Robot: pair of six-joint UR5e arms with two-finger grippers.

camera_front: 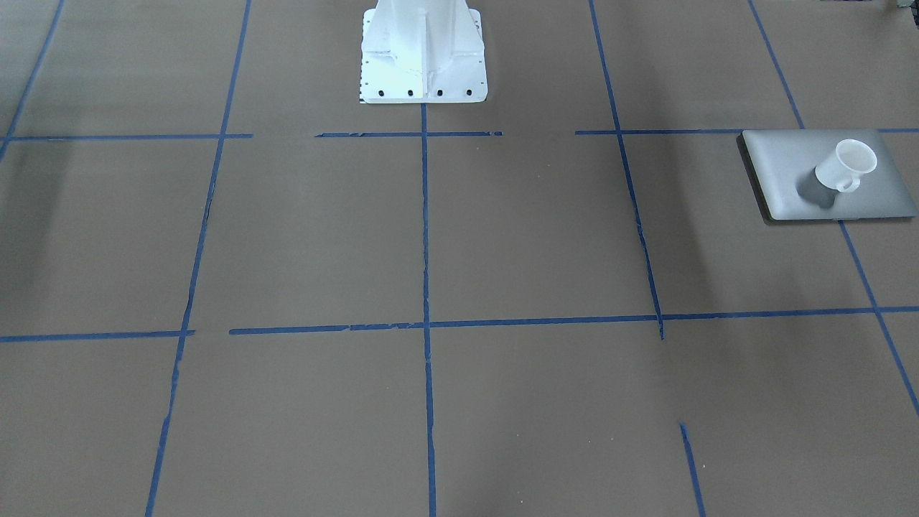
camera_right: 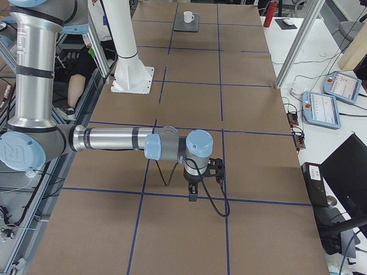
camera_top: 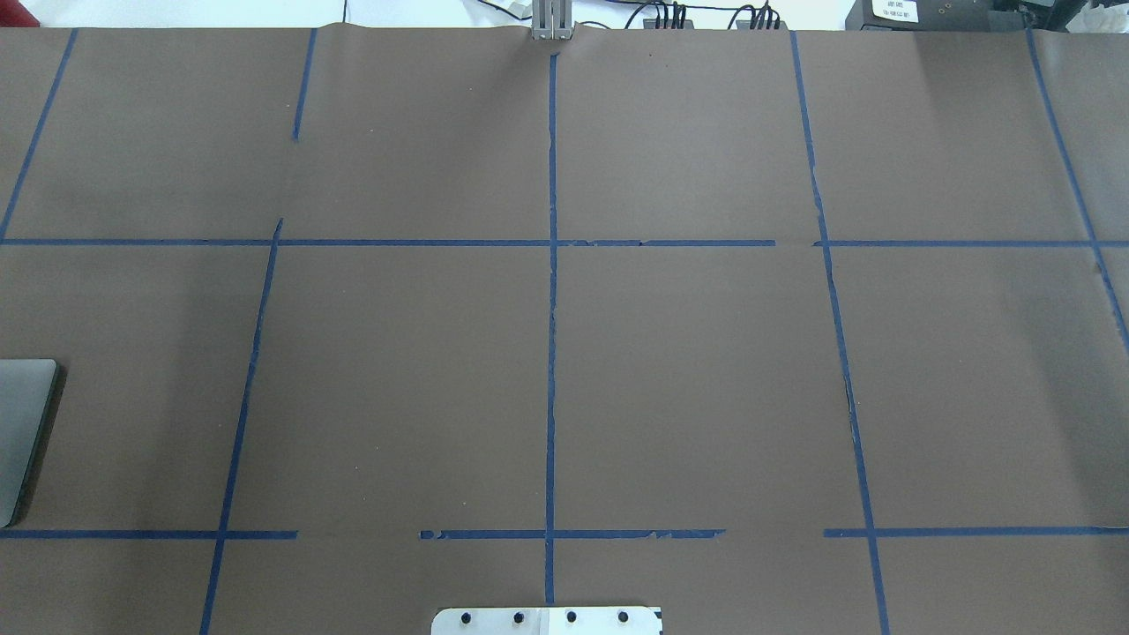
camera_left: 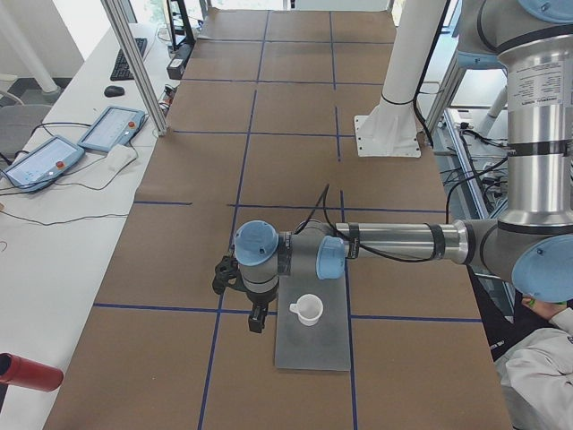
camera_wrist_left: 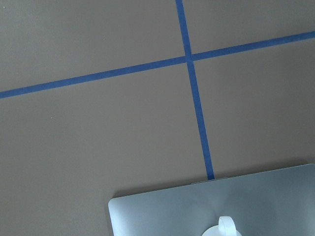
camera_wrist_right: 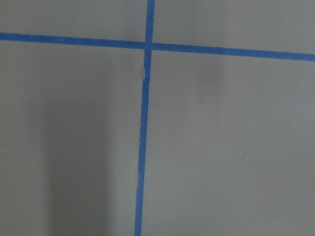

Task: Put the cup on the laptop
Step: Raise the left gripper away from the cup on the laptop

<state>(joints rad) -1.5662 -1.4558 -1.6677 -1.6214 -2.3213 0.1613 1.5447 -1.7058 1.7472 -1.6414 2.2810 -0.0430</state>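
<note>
The small white cup (camera_front: 847,165) stands upright on the flat silver-grey laptop (camera_front: 786,176), handle toward the front. Both show in the exterior left view, cup (camera_left: 309,309) on laptop (camera_left: 313,345), and far off in the exterior right view, cup (camera_right: 187,16) and laptop (camera_right: 186,26). The left wrist view shows the laptop's corner (camera_wrist_left: 197,211) and the cup's handle (camera_wrist_left: 226,227). My left gripper (camera_left: 256,321) hangs just beside the laptop, apart from the cup; I cannot tell if it is open. My right gripper (camera_right: 194,195) is far from both, over bare table; I cannot tell its state.
Blue tape lines grid the brown table. The white robot pedestal (camera_front: 423,50) stands at the table's middle edge. A red bottle (camera_left: 27,372) and teach pendants (camera_left: 112,128) lie on the white side desk. A person (camera_left: 546,376) sits by the robot.
</note>
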